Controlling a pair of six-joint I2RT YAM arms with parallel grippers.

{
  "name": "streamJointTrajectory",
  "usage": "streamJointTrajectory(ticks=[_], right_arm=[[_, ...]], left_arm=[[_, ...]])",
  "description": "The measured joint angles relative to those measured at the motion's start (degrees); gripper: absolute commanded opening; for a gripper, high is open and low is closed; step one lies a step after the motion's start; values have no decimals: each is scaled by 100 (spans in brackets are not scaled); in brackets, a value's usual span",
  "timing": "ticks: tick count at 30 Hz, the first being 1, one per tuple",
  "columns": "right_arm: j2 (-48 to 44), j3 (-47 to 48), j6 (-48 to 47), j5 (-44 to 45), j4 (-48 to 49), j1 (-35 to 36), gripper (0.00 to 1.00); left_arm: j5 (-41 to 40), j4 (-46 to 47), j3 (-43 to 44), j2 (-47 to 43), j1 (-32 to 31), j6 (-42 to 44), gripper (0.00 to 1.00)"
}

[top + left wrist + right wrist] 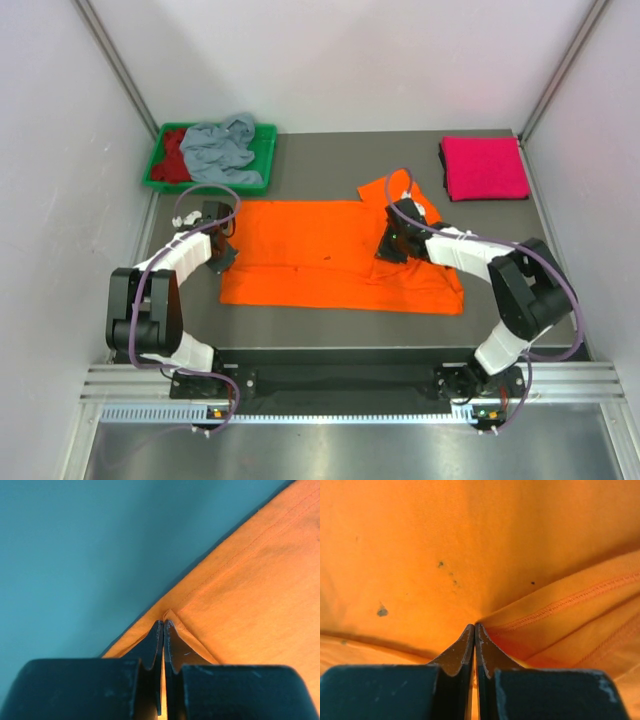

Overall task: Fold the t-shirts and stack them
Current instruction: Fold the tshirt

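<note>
The orange shirt (320, 270) is light and limp, likely to sag. The left gripper (163, 626) clamps its edge, the right gripper (474, 628) a fold; grip at hems.

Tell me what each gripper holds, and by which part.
Both hold the orange t-shirt: the left gripper pinches its edge, the right gripper a fold beside a stitched hem.

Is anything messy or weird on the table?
Yes. The orange t-shirt has small dark specks on its cloth, like stains. In the green tray, the grey-blue shirt and the dark red shirt lie crumpled, not folded. The pink shirt looks neat.
</note>
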Motion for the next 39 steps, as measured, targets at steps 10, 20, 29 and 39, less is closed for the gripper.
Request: streamJointTrajectory(ticks=[10,20,29,39], right_arm=[[625,660,-942,28,-166,291,0],[800,1366,-1661,96,-820,472,39],[-387,1523,-1285,164,-2127,-752,35],[-2103,-717,-61,-127,-2765,-1250,27]], left_arm=[[-46,2,0,0,-4,0,0],[-103,-98,13,-24,-11,146,27],[-337,-407,734,-726,-20,658,32],[2109,472,-343,-1676,-81,885,31]])
